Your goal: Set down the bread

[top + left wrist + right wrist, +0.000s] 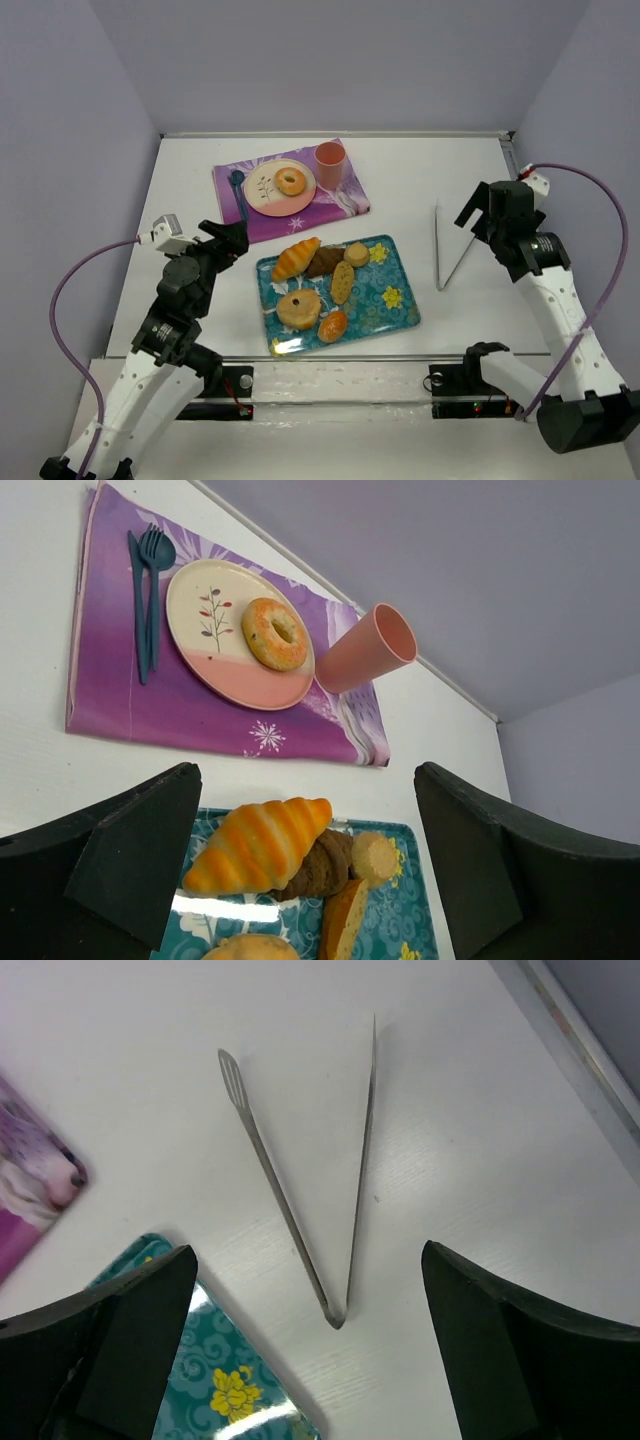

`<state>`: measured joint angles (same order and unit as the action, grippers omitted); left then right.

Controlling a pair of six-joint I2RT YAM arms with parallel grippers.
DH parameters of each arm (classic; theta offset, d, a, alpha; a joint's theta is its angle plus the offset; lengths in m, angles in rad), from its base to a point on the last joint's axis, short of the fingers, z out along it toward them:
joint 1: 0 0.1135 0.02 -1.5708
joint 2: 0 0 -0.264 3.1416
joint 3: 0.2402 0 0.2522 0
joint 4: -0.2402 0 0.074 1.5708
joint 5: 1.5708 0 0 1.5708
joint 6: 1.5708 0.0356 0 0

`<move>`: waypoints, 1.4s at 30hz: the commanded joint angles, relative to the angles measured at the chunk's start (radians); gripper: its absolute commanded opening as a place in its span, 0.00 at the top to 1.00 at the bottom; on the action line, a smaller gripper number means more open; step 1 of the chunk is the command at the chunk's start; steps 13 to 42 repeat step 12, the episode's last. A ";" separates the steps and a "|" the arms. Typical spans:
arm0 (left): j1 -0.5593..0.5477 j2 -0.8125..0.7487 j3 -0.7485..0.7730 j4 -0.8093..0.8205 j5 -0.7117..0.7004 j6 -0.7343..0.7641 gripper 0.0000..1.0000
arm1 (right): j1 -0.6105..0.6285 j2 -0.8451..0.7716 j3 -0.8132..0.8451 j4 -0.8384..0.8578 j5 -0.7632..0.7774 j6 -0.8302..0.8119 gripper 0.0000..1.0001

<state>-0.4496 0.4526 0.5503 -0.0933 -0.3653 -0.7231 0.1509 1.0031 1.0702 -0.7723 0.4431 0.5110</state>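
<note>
The bread, a small glossy golden-orange ring bun with a dark hole, lies on the right half of a cream and pink plate. It also shows in the left wrist view on that plate. My left gripper is open and empty, just left of the teal tray and short of the plate; in its own view the gripper hangs over the tray's near end. My right gripper is open and empty above the metal tongs; its wrist view shows nothing between the fingers.
A purple placemat carries the plate, a pink cup and dark blue cutlery. The teal tray holds a croissant, a pale sugar-dusted ring doughnut and several other pastries. The tongs lie open on the white table.
</note>
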 commanded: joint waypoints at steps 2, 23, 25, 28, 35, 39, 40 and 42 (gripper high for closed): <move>0.006 -0.015 0.017 -0.006 -0.009 -0.021 0.01 | -0.004 -0.125 -0.004 0.022 0.080 0.073 0.00; 0.006 0.000 0.026 -0.065 -0.046 -0.045 0.01 | -0.004 -0.208 -0.085 0.034 0.101 0.084 0.00; 0.006 0.000 0.026 -0.065 -0.046 -0.045 0.01 | -0.004 -0.208 -0.085 0.034 0.101 0.084 0.00; 0.006 0.000 0.026 -0.065 -0.046 -0.045 0.01 | -0.004 -0.208 -0.085 0.034 0.101 0.084 0.00; 0.006 0.000 0.026 -0.065 -0.046 -0.045 0.01 | -0.004 -0.208 -0.085 0.034 0.101 0.084 0.00; 0.006 0.000 0.026 -0.065 -0.046 -0.045 0.01 | -0.004 -0.208 -0.085 0.034 0.101 0.084 0.00; 0.006 0.000 0.026 -0.065 -0.046 -0.045 0.01 | -0.004 -0.208 -0.085 0.034 0.101 0.084 0.00; 0.006 0.000 0.026 -0.065 -0.046 -0.045 0.01 | -0.004 -0.208 -0.085 0.034 0.101 0.084 0.00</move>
